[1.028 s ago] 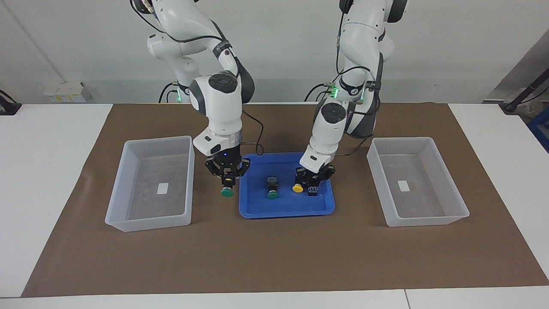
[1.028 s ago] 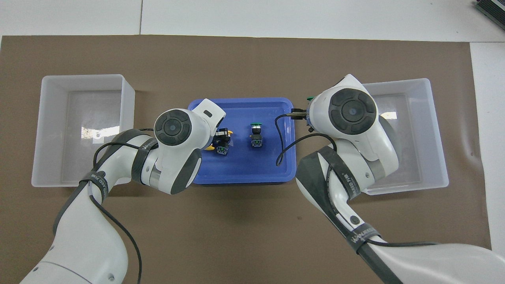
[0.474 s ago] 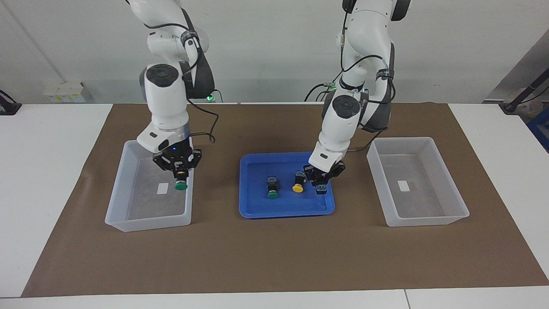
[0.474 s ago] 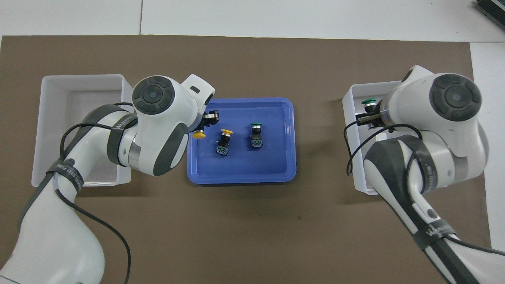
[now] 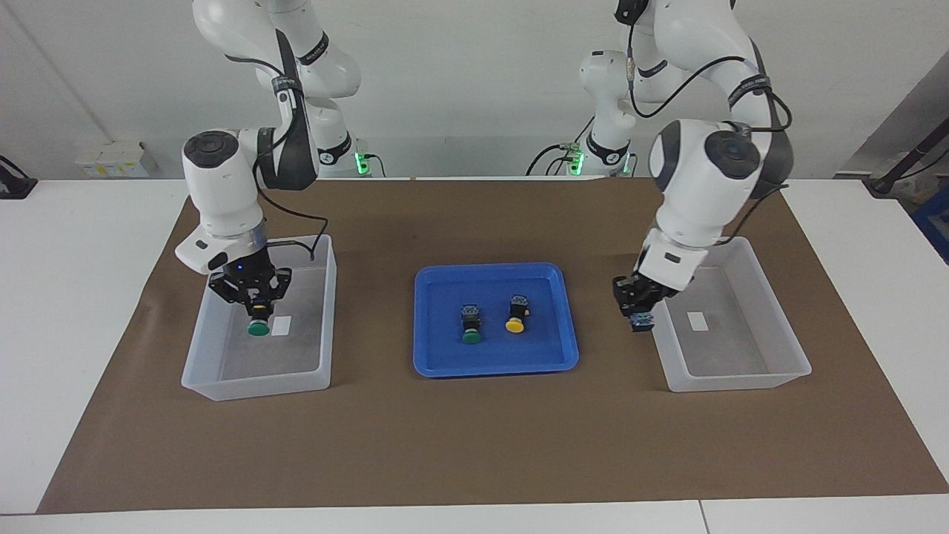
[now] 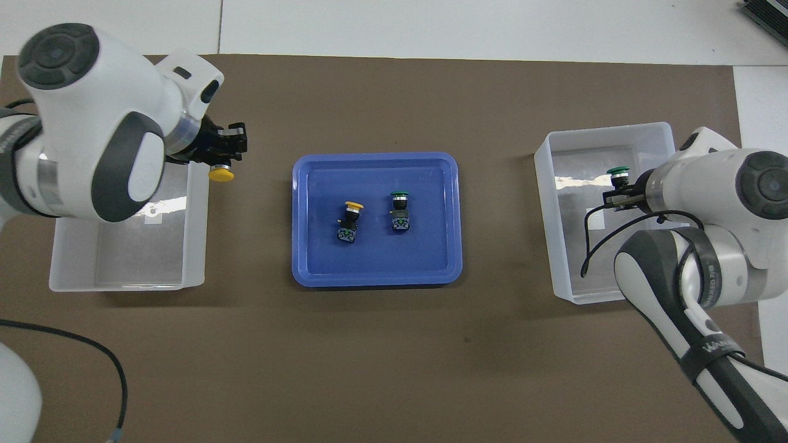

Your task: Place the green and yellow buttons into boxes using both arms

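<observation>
Boxes (image 5: 200, 374) hold blank white labels (image 5: 282, 325)

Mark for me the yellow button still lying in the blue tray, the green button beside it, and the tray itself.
yellow button (image 5: 514, 325), facing view, on its round cap.
green button (image 5: 471, 337), facing view, on its round cap.
blue tray (image 5: 489, 366), facing view, on its rim farthest from the robots.

Translucent plastic boxes (image 5: 319, 326); glossy blue plastic tray (image 5: 437, 363); matt brown mat (image 5: 474, 445)
</observation>
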### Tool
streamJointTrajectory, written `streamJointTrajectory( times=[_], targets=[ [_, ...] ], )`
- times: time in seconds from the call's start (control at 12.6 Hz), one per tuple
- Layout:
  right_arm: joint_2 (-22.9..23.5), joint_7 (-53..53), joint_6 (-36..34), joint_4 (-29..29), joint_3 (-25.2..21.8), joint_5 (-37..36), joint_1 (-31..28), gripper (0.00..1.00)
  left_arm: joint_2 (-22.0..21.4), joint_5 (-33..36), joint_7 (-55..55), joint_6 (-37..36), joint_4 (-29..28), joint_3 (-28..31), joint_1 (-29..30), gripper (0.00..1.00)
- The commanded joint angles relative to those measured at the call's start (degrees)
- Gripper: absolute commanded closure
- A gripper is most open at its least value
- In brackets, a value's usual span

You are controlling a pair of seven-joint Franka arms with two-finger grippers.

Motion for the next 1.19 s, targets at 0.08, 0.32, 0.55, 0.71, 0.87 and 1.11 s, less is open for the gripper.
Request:
streamJointTrajectory(
  times=[0.08,0.32,0.55,0.71,0.87,1.11],
  targets=[
    [3.9,-1.0,7.8,-1.4,0.7,1.0,-2.0,1.0,0.4,-2.0,13.0,-2.2,1.5,0.0,7.6,1.0],
    [7.6,-0.5,12.1,-1.2,0.7,1.0,-2.9,1.0,0.3,-2.0,16.5,-1.2,0.6,0.1,10.0,1.0],
    [10.2,-0.6,15.9,-1.0,0.6,0.9,-4.0,1.0,-1.0,-1.9,16.7,3.0,-4.7,0.1,9.9,1.0],
    [10.4,-0.4,16.2,-0.8,0.6,0.9,-4.0,1.0,-1.0,-2.0,17.2,9.9,-10.5,0.1,9.7,1.0],
    [11.1,-0.4,16.2,-0.8,0.5,0.9,-4.6,1.0,-0.4,-2.0,17.5,14.3,-13.5,0.1,9.4,1.0],
    [10.6,0.9,15.7,0.8,0.6,0.9,-4.5,0.0,2.1,-2.0,18.5,17.2,-13.5,0.1,9.4,1.0]
  ],
)
